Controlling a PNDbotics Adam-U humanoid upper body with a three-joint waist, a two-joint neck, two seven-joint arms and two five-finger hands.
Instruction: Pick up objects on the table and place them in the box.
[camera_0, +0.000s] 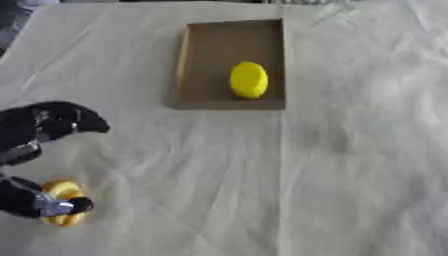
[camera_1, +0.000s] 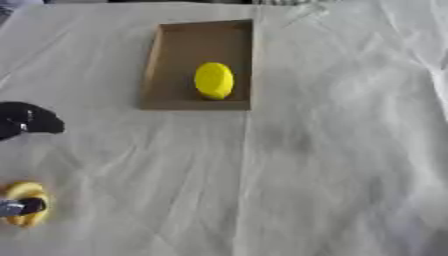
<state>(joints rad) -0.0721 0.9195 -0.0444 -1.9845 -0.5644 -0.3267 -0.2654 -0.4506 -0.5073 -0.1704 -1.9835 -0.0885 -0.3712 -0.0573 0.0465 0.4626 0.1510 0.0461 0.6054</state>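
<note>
An open, shallow cardboard box (camera_0: 183, 65) lies at the far middle of the table. Inside it, near its front right corner, rests a yellow oval object (camera_0: 248, 80). A second, smaller yellow-orange object (camera_0: 61, 190) sits on the cloth at the lower left edge. My left hand (camera_0: 44, 122) reaches in from the left, black with silver joints. Its thumb (camera_0: 54, 205) lies across that small yellow object. Its fingers (camera_1: 35, 120) are bent forward well above the object and apart from it. The right hand shows in neither view.
A wrinkled, cream-coloured cloth (camera_0: 350, 165) covers the whole table, with a long fold running down from the box's right side. A grey-blue shape (camera_0: 12, 20) shows at the far left corner.
</note>
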